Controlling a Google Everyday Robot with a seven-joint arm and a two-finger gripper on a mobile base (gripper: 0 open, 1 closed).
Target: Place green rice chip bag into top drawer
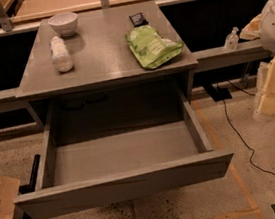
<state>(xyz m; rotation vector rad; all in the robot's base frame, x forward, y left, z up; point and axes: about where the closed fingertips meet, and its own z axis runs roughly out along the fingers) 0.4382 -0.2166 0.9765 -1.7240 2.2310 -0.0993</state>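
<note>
Landmark: grey square-topped desk (105,55).

- Brown cardboard box (0,210): on the floor off the desk's front-left corner.
- Top drawer, a wide shallow grey wooden box with a flat front panel (127,183): pulled far out from under the desk's front edge, open from above.
- White round bowl (63,23): desk's back-left.
- White plastic bottle (61,53): on its side on the desk's left part, just in front of the bowl.
- Small black packet (137,18): desk's back, right of centre.
- Green rice chip bag, puffy light green with pale print (152,46): flat on the desk's right-front area, lower corner near the front edge, just in front of the black packet. Not in the drawer.
- Small clear pump bottle (231,39): on a ledge just off the desk's right side.
- Black cable (236,133): on the floor off the desk's right side.
- Gripper, the pale blocky end of the arm (273,94): off the desk's right side, over the floor, at the frame edge.

The bag is well apart from the gripper, to its left and up on the desk top, with no contact. Gripper apart or together: apart.
</note>
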